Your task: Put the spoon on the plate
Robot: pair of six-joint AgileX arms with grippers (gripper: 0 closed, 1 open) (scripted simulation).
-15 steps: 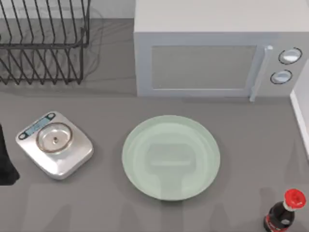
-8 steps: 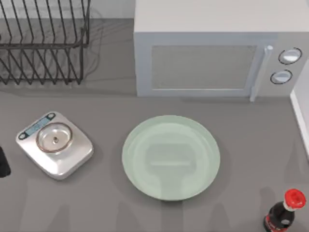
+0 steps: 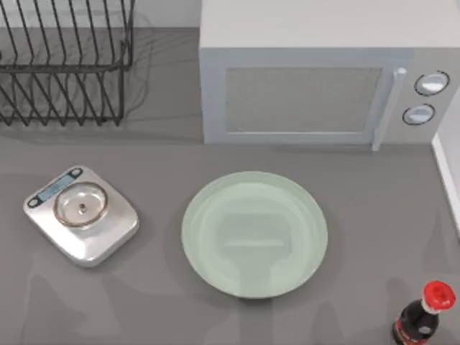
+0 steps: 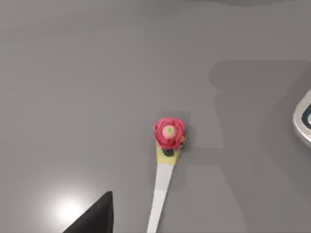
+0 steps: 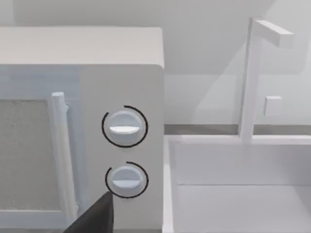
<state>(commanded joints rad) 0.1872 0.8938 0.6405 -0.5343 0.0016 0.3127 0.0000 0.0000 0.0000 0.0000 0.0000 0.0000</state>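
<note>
Overhead, grey table (image 3: 158, 165), microwave (image 3: 309, 79), dish rack (image 3: 65, 65)

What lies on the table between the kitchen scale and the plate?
In the top view, only bare grey table lies between the scale and the plate.

My top view looks down at a slant on the microwave (image 3: 316, 86). My right wrist camera faces that microwave's (image 5: 82, 126) dial end nearby. My left wrist camera looks down, sharing the scale (image 4: 303, 119).
</note>
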